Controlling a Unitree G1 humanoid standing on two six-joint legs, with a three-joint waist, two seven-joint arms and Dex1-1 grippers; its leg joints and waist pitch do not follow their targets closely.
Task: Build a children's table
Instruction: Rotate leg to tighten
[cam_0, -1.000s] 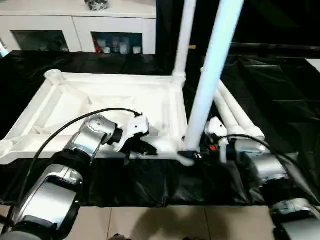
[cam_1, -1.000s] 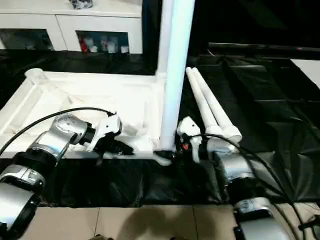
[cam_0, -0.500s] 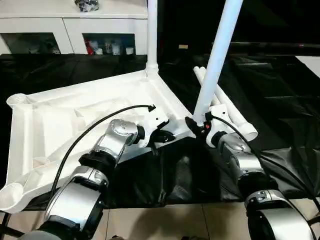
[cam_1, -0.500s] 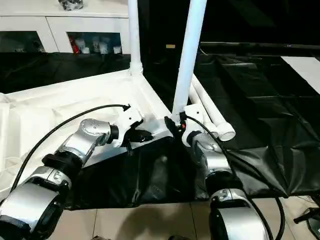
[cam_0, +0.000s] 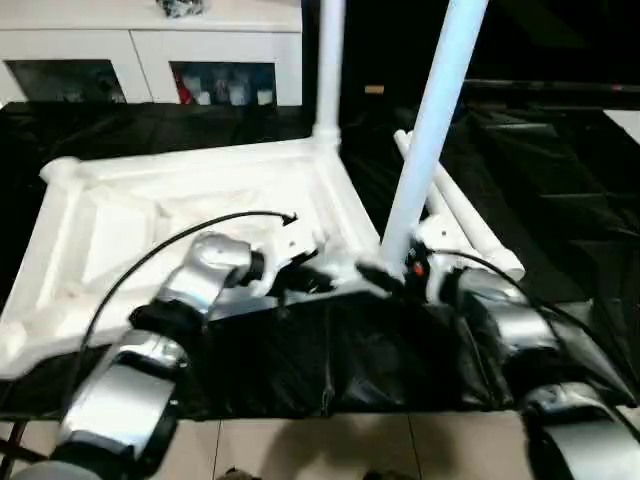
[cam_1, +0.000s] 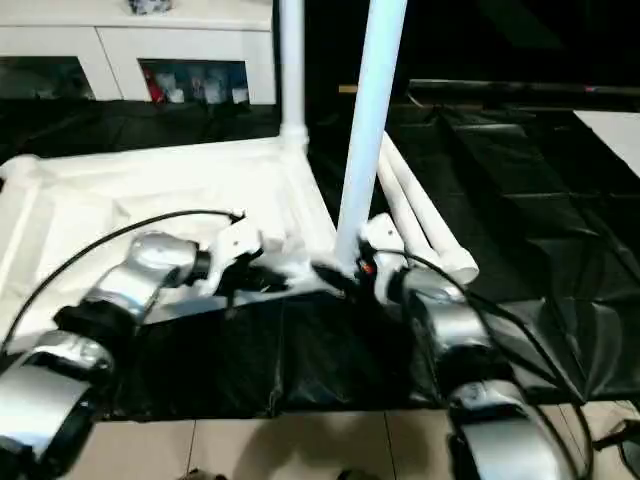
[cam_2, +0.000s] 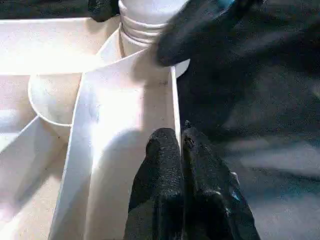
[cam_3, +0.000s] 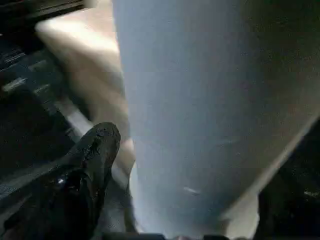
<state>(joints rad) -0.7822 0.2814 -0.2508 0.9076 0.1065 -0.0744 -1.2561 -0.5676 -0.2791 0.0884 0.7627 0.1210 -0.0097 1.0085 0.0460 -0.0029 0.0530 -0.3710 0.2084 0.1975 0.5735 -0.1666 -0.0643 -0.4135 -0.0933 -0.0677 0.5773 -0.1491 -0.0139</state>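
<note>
A black plastic sheet (cam_0: 560, 190) covers the work surface, creased and hanging over its near edge above a pale tiled floor (cam_0: 330, 450). On the sheet lies the white tabletop (cam_0: 150, 220), ribbed underside up. Just beside its right edge, two loose white tube legs (cam_0: 470, 215) lie side by side.

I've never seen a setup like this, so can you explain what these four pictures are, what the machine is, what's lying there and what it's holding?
It is a humanoid robot building a children's table. Two pictures look down from its head; the other two look along each wrist's black fingers. The white tabletop lies upside down on black sheeting. Two legs already stand in its corner sockets, and two spare legs lie beside it. The left gripper is shut, its fingertips pinching the tabletop's edge. The right gripper sits at the foot of the near leg, fingers either side of it; whether they grip is unclear.
</note>
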